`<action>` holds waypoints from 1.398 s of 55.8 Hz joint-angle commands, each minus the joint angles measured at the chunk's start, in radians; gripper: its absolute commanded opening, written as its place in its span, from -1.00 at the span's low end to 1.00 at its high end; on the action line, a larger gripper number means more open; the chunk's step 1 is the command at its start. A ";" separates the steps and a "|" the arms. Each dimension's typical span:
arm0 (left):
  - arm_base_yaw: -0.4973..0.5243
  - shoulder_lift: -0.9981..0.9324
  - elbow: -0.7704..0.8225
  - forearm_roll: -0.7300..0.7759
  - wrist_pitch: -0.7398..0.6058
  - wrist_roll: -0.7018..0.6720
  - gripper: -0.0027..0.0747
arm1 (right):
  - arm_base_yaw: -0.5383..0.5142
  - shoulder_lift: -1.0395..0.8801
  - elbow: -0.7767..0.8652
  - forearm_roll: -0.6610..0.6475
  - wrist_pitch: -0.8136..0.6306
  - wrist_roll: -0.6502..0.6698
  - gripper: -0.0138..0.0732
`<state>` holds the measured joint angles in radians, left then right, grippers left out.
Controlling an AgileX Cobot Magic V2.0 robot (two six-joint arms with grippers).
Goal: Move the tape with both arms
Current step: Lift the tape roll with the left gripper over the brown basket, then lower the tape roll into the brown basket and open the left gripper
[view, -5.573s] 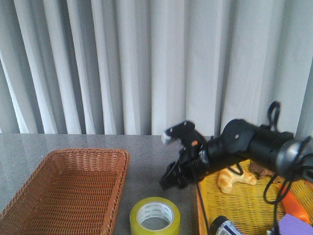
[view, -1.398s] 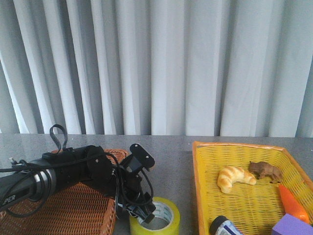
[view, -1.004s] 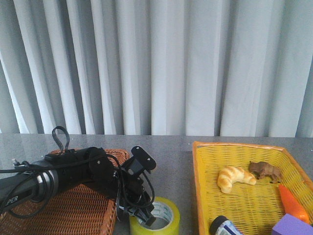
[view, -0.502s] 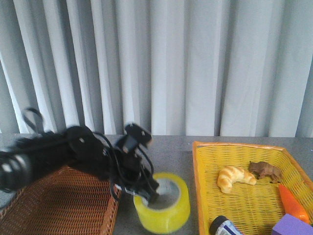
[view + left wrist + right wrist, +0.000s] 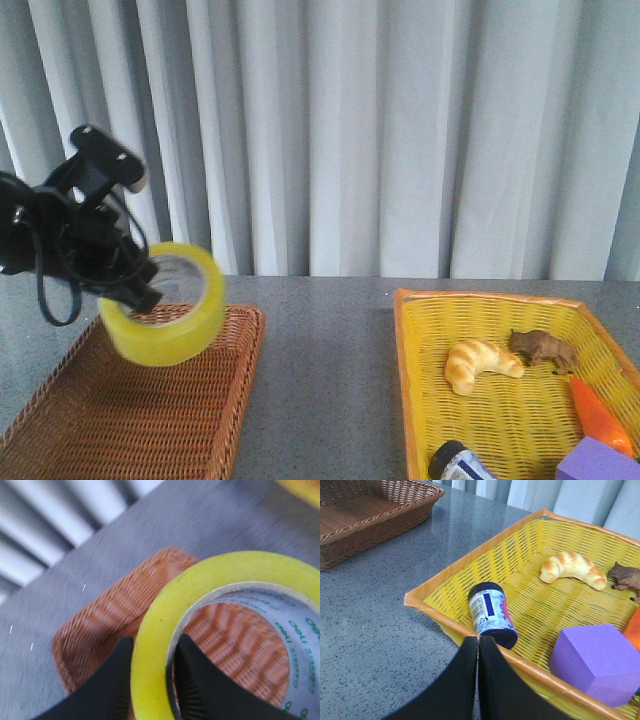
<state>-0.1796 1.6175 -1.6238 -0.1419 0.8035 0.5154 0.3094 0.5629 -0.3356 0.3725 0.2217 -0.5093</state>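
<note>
The left claw (image 5: 152,680) is clenched on the tape (image 5: 165,315), one finger inside the core and one against the yellow outer wall, so the roll's band sits pinched between them. The roll hangs in the air, tilted, with the brown wicker basket (image 5: 190,410) directly beneath the claw and the grey surface (image 5: 320,380) off to its side. The right claw (image 5: 479,680) has its fingers pressed together on nothing; ahead of it and below lies the yellow basket (image 5: 450,625), holding a small jar (image 5: 491,612), a croissant (image 5: 572,567), a purple block (image 5: 597,662) and a brown toy figure (image 5: 626,575). Judging by this, the pickup and the carry are done, and the tape is poised over the brown basket. What seems left is lowering the roll into that basket, releasing it, and drawing the left arm clear.
</note>
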 commanded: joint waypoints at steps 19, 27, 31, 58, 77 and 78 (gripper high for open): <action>0.078 0.185 -0.033 -0.013 0.006 -0.079 -0.92 | -0.005 0.003 -0.028 0.005 -0.059 0.000 -0.69; 0.078 0.219 -0.033 -0.012 0.025 -0.095 -0.92 | -0.005 0.003 -0.028 0.005 -0.058 0.000 -0.69; 0.078 0.227 -0.033 -0.012 0.036 -0.095 -0.92 | -0.005 0.003 -0.028 0.005 -0.056 0.000 -0.69; 0.078 0.230 -0.033 -0.012 0.120 -0.118 -0.79 | -0.005 0.003 -0.028 0.005 -0.052 0.002 -0.69; 0.078 0.229 -0.033 -0.013 0.126 -0.201 -0.14 | -0.005 0.003 -0.028 0.005 -0.052 0.002 -0.69; 0.078 0.229 -0.033 -0.013 0.126 -0.207 -0.10 | -0.005 0.003 -0.028 0.005 -0.052 0.002 -0.69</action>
<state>-0.1046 1.9058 -1.6238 -0.1316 0.9647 0.3495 0.3094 0.5629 -0.3356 0.3725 0.2293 -0.5090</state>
